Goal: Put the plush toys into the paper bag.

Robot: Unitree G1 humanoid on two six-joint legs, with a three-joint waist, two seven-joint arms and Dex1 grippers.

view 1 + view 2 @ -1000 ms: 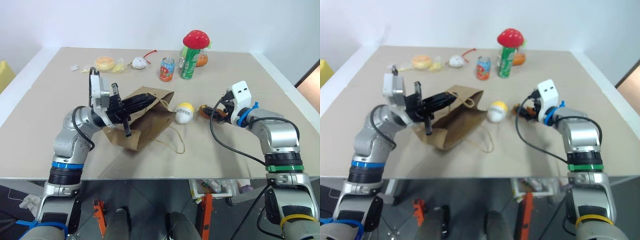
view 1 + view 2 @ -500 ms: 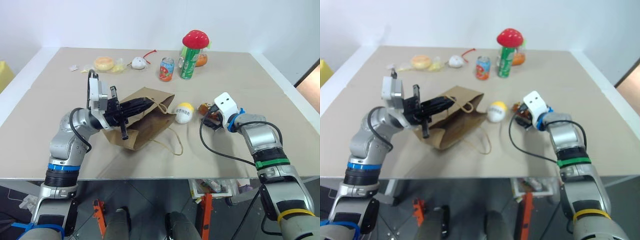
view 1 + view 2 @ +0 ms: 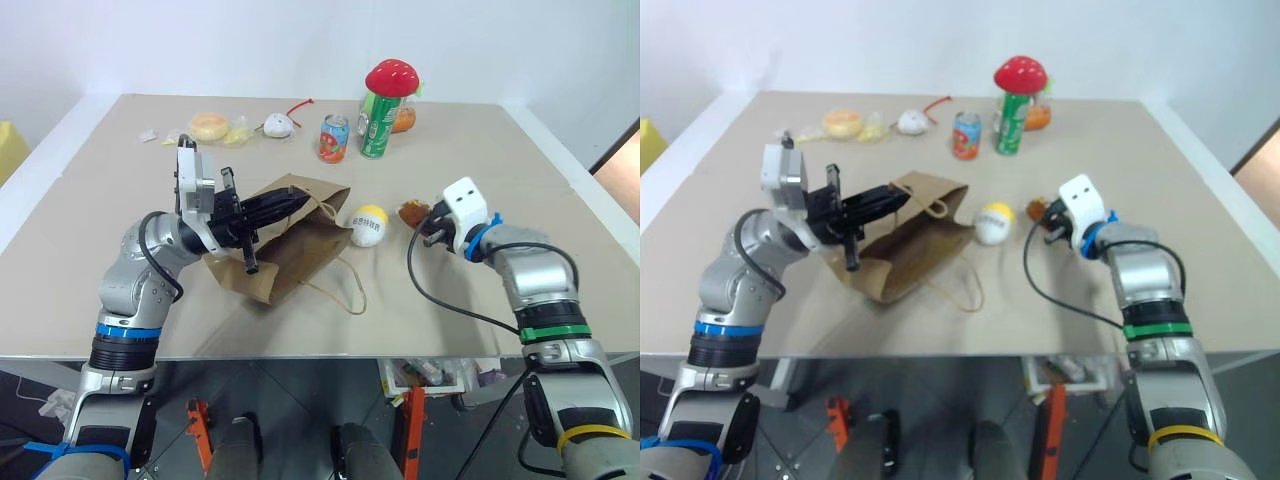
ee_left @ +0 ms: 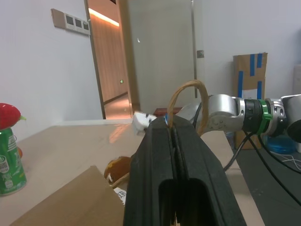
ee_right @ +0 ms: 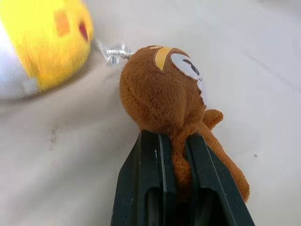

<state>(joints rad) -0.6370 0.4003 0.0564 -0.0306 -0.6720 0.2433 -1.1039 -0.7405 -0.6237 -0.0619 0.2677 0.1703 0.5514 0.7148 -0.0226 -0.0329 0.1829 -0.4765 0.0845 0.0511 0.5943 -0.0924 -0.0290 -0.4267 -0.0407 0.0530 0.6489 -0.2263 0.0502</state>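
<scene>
The brown paper bag lies on its side at mid table, mouth toward the right. My left gripper is shut on one of its cord handles and holds the bag's upper edge off the table. The white egg-shaped plush toy with a yellow cap rests just right of the bag's mouth. To its right, my right gripper is shut on the lower body of the brown bear-like plush toy, which still rests on the table.
At the back stand a green can topped by a red mushroom toy, a red can, a small white round thing with a red cord and a bun in yellow wrapping. The bag's second handle trails toward the table's front edge.
My right gripper has gone from open around the brown toy to shut on it, after dipping and rising a little. The left gripper and the bag have stayed put.
</scene>
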